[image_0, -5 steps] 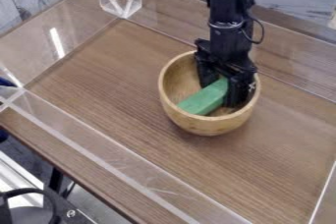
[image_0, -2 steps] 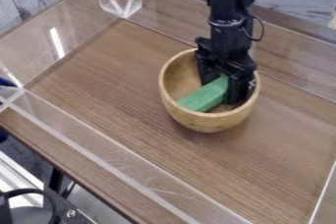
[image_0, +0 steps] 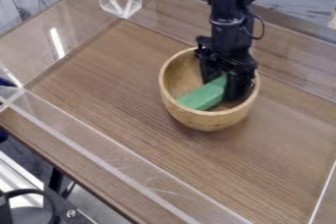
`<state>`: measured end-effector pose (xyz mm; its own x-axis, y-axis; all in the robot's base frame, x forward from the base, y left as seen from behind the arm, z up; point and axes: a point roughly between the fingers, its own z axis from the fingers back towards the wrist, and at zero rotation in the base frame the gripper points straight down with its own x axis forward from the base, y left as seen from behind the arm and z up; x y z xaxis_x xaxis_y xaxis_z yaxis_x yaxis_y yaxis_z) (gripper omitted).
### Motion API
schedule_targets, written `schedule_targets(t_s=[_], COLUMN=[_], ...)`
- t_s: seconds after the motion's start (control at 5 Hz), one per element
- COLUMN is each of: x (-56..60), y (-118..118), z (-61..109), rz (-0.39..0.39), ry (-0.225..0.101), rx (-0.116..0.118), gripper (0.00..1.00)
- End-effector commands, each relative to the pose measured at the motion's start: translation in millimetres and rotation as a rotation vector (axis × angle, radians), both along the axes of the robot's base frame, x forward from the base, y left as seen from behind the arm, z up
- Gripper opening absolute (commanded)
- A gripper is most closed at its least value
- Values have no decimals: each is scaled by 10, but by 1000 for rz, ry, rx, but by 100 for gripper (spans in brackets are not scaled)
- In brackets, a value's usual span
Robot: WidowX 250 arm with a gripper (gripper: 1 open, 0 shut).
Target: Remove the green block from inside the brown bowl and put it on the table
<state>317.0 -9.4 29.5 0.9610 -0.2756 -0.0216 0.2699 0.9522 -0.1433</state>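
Note:
The brown bowl (image_0: 182,116) sits right of the middle of the table (image_0: 105,85). Inside it the green block (image_0: 203,97) lies tilted, its upper end toward the far right of the bowl. My black gripper (image_0: 226,85) reaches straight down into the bowl, and its fingers are shut on that upper end of the block. The block's lower end still rests on the bowl's inside. The gripped end is partly hidden by the fingers.
Low clear acrylic walls (image_0: 39,95) edge the tabletop. A clear acrylic bracket (image_0: 121,2) stands at the far left corner. Bare wood lies left of and in front of the bowl.
The fingers, already close about the block's upper end before, have hardly changed. The arm and the bowl have shifted slightly toward the back.

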Motion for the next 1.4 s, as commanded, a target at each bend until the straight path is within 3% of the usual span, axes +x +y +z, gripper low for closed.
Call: schedule_targets(t_s=[0.0,0.4,0.6,0.8,1.0,1.2], x=[70,79,107,162,258,325], y=[53,94,163,382,748,1003], z=[150,452,734,1010,1081,993], rz=[5,20,42,103,189,238], ry=[-49,-100,-150,-202,-212,-190], rx=[6,13,26,43,55,69], gripper=[0,0,0,0,0,0])
